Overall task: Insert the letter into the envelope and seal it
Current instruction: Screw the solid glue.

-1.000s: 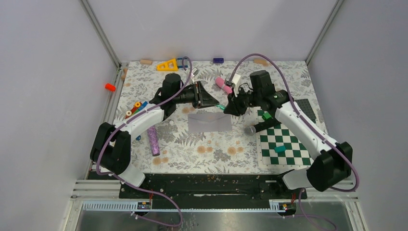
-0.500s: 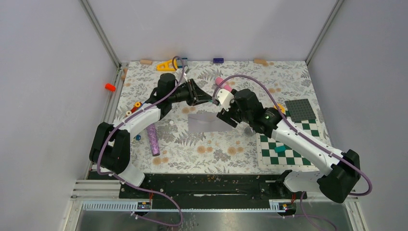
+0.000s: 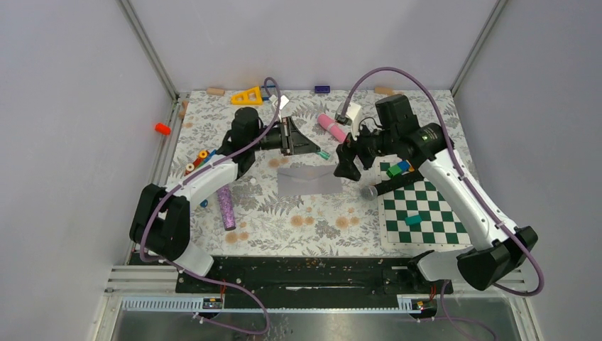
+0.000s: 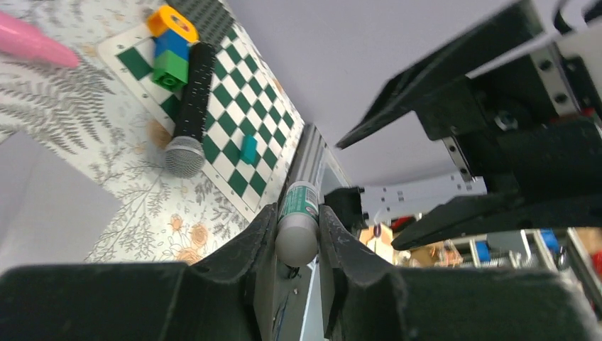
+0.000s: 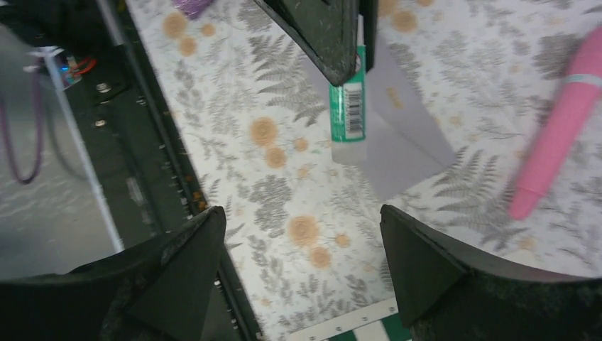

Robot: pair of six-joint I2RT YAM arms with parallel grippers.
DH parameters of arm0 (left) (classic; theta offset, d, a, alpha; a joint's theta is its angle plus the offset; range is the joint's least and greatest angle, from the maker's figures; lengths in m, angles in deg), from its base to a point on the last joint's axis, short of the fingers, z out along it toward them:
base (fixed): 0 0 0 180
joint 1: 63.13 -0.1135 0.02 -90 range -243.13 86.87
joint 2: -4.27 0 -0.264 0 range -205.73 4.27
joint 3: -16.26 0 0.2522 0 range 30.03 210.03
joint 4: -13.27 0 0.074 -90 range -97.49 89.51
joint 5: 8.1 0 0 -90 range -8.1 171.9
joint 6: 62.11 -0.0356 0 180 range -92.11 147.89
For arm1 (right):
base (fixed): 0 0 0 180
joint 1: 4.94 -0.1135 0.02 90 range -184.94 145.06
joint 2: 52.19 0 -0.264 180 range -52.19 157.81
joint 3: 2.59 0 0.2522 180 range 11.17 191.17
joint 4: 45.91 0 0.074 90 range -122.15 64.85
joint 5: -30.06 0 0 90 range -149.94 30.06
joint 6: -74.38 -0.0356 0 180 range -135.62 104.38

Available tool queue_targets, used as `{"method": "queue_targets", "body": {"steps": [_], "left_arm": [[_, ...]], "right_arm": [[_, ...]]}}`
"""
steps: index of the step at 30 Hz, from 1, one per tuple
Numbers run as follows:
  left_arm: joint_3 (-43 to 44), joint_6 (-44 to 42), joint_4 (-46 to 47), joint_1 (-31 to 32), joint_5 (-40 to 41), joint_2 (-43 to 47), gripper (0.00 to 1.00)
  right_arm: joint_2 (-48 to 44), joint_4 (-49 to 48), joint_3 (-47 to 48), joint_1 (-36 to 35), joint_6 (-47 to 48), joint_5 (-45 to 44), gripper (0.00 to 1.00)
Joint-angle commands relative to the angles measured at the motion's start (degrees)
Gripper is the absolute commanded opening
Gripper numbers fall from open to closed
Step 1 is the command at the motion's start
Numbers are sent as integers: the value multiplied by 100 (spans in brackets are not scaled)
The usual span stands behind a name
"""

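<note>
Left pincer (image 4: 297,234) clamps a green-and-white tube (image 5: 348,114); right pincer (image 5: 302,213) gapes wide, empty.

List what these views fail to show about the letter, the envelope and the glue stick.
- The letter: in no view; the opaque envelope may hide it.
- Its flap: too small in the top view; cut by the edge in the left wrist view; partly under the glue stick in the right wrist view.
- Glue stick: upper end hidden between the fingers of the left gripper in the right wrist view; label blurred in the left wrist view.
</note>
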Motion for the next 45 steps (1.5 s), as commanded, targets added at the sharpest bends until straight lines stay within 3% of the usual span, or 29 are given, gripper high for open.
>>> {"method": "queue_targets", "body": {"steps": [1,14,27,42,45], "left_arm": [[243,-505,545,176,-774,286,0],[101,-62,1629,384,-1496,428,0],[85,218,1996,520,-1571,403,0],[131,-175,1447,486,-1323,376,0],[141,-238,1372,467,-1276,376,0]], "right_arm": [[337,956,360,122,-194,1423,86],[553,1437,519,261,133,1781,80],[1019,1430,694,827,-100,3740,59],[962,1657,482,827,123,3731,42],[975,1686,469,827,117,3593,45]]}}
